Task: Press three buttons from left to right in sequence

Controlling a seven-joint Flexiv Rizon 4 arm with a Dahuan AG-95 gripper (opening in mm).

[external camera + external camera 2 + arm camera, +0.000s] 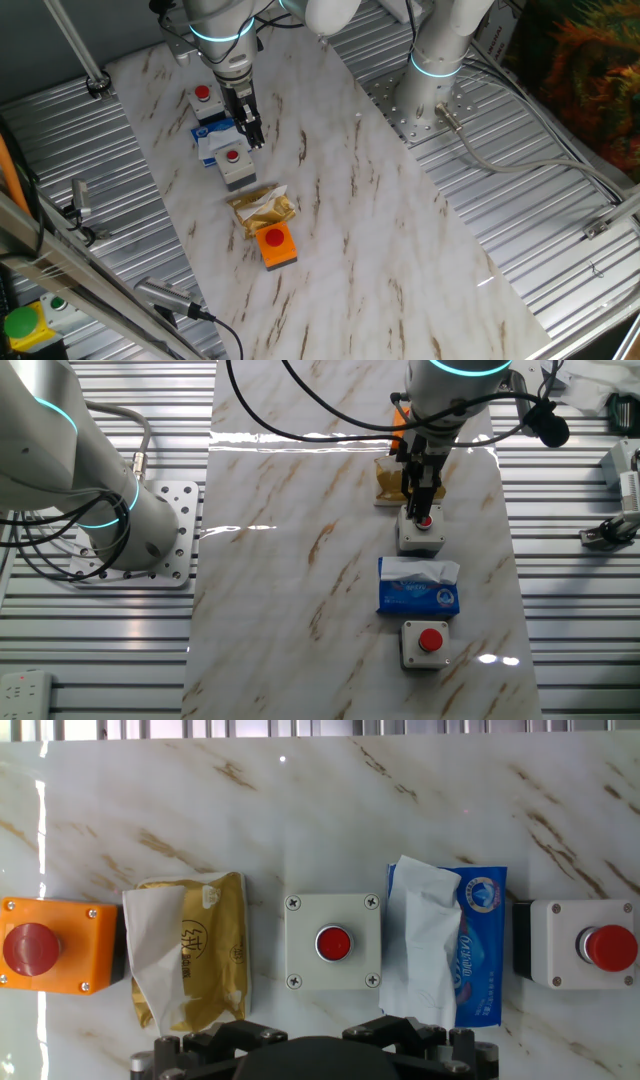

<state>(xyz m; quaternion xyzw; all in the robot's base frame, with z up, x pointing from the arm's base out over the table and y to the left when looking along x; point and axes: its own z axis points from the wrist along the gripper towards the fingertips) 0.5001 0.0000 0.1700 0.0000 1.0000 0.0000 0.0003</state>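
Three buttons: a row is formed on the marble board (400,250), with soft packets laid between them, so that each red cap is reached separately and in order.
Orange button (50,947): set at one end of the row, its red cap facing up; in the hand view it is seen at the left edge, touching or just beside the gold packet (190,960).
Middle button (332,942): a grey-white box with a red cap, placed between the gold packet and the blue-and-white tissue pack (450,942); it is centred in the hand view.
Far button (585,945): a grey-white box at the other end, just beside the tissue pack.
Spacing: the two packets seem to have been put in as fillers or distractors; they are not to be pressed.
Gripper (422,512): held directly over the middle button, fingers pointing straight down; in the other fixed view the tips are seen at or very near the red cap, though contact cannot be confirmed.
Finger state: the fingertips are parted; nothing is gripped.
Arm pose: the wrist is kept vertical above the row, the arm reaching in over the board from its base (440,100) at the side.
Step judged: the middle press appears to be in hand.
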